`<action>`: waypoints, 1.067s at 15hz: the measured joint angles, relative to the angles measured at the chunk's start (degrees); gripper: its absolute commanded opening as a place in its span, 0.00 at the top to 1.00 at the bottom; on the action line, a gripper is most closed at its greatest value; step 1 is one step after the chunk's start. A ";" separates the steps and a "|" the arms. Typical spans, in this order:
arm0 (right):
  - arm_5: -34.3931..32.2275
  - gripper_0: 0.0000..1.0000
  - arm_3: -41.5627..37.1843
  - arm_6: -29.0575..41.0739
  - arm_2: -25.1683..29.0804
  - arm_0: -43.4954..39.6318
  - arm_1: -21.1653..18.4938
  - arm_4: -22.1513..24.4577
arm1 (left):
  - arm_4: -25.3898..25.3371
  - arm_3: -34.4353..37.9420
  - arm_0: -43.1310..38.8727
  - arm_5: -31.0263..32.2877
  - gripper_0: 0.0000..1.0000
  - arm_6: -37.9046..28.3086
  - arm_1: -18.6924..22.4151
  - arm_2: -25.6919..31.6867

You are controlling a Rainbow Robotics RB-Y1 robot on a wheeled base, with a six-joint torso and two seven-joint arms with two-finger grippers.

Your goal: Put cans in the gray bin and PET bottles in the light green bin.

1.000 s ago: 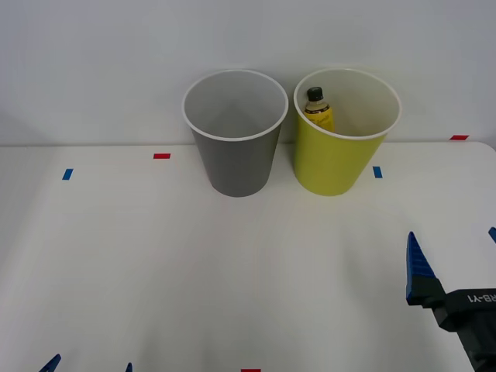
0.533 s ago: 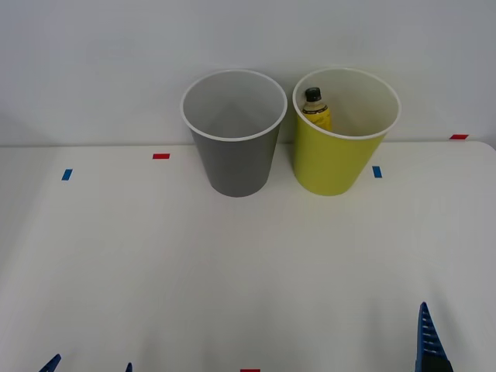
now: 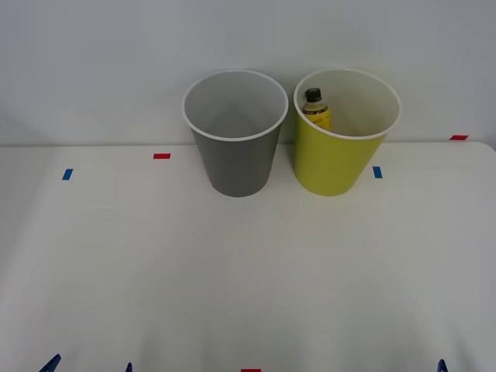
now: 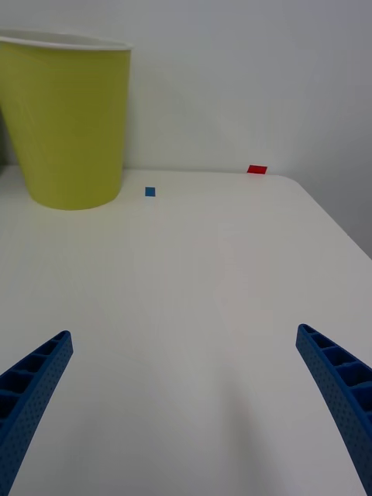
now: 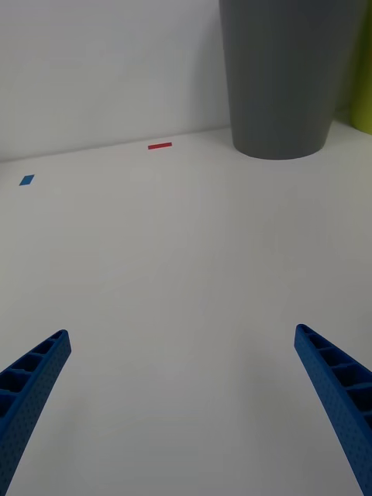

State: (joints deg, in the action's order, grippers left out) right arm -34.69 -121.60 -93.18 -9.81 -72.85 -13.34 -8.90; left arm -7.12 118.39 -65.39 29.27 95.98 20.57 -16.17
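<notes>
A white table (image 3: 248,271) stretches from the robot to a pale wall, and two round bins stand side by side at its far edge, near each other but apart. The gray bin (image 3: 235,147) sits on the left, upright, its white rim open to a pale inside. The green bin (image 3: 335,159) sits on the right, the same size and shape, also upright.

Inside the green bin the bottle (image 3: 317,111) stands against the wall nearest the gray bin, its black cap and yellow label showing above the front rim. No cans can be seen in the gray bin from the front view.

Both arms hang low at the near edge of the table, well apart from the bins. The left gripper (image 5: 182,415) hovers over bare tabletop with its blue ribbed fingers (image 5: 31,387) spread wide and nothing between them; its wrist view looks toward the gray bin's base. The right gripper (image 4: 186,415) hovers likewise on the right side, its fingers (image 4: 337,387) spread wide and empty, facing the green bin across open table.

Small tape marks dot the surface: a red mark (image 3: 161,156) left of the gray bin, a blue mark (image 3: 67,174) farther left, a blue mark (image 3: 377,172) just right of the green bin, and a red mark (image 3: 459,137) at the far right edge.
</notes>
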 measured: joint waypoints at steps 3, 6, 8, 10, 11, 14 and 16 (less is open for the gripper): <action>-2.27 0.00 2.71 1.41 -1.54 0.08 0.00 0.61 | 0.00 0.00 0.00 0.00 0.00 0.00 0.00 0.00; -2.32 0.00 3.30 2.39 -2.93 0.02 0.05 1.16 | 0.00 0.00 0.00 0.00 0.00 0.00 0.00 0.00; -2.34 0.00 3.34 2.81 -3.51 -0.07 0.06 1.42 | 0.00 0.00 0.00 0.00 0.00 0.00 0.00 0.00; -2.40 0.00 3.34 2.98 -4.11 -0.10 0.13 1.42 | 0.00 0.00 0.00 0.00 0.00 0.00 0.00 0.00; -2.51 0.00 3.33 3.05 -4.32 -0.10 0.26 1.28 | 0.00 0.00 0.00 0.00 0.00 0.00 0.00 0.00; -2.58 0.00 3.31 3.09 -4.43 -0.10 0.33 1.20 | 0.00 0.00 0.00 0.00 0.00 0.00 0.00 0.00; -2.58 0.00 3.31 3.09 -4.43 -0.10 0.33 1.19 | 0.00 0.00 0.00 0.00 0.00 0.00 0.00 0.00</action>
State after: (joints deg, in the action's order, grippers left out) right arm -37.27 -118.29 -90.09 -14.24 -72.95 -13.01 -7.71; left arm -7.12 118.39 -65.39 29.27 95.98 20.57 -16.17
